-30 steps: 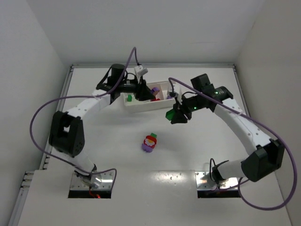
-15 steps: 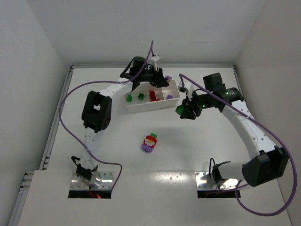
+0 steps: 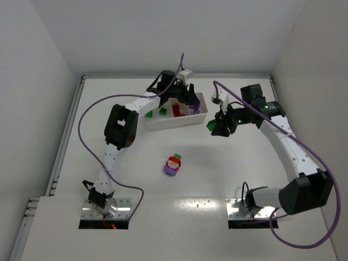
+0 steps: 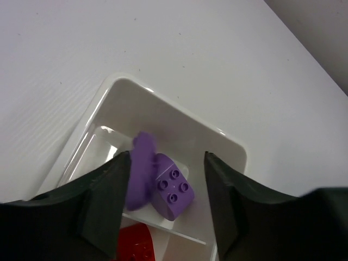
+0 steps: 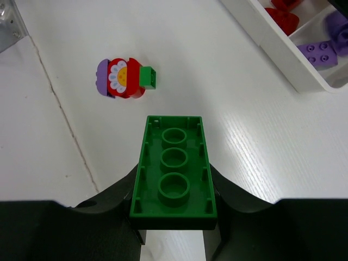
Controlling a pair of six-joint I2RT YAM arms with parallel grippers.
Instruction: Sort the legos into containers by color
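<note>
The white tray (image 3: 173,122) lies at the back of the table. My left gripper (image 3: 187,98) hangs over the tray's right end compartment (image 4: 179,117), jaws open. Between the jaws a blurred purple lego (image 4: 140,171) sits close to the left finger, beside a purple brick (image 4: 173,187) resting in that compartment. A red lego (image 4: 136,244) shows in the compartment beside it. My right gripper (image 3: 220,126) is shut on a long green lego (image 5: 174,174), held above the table to the right of the tray. A red, purple and green clump (image 3: 173,164) lies mid-table.
Two small green legos (image 3: 155,112) lie in the tray's left compartment and a red one (image 3: 176,110) in the middle. In the right wrist view the tray's right end (image 5: 283,51) is at the top right and the clump (image 5: 122,78) at the upper left. White walls enclose the table.
The left arm swung right along the tray to its right end, and its jaws spread apart around the purple lego. The right gripper drifted right with the green lego.
</note>
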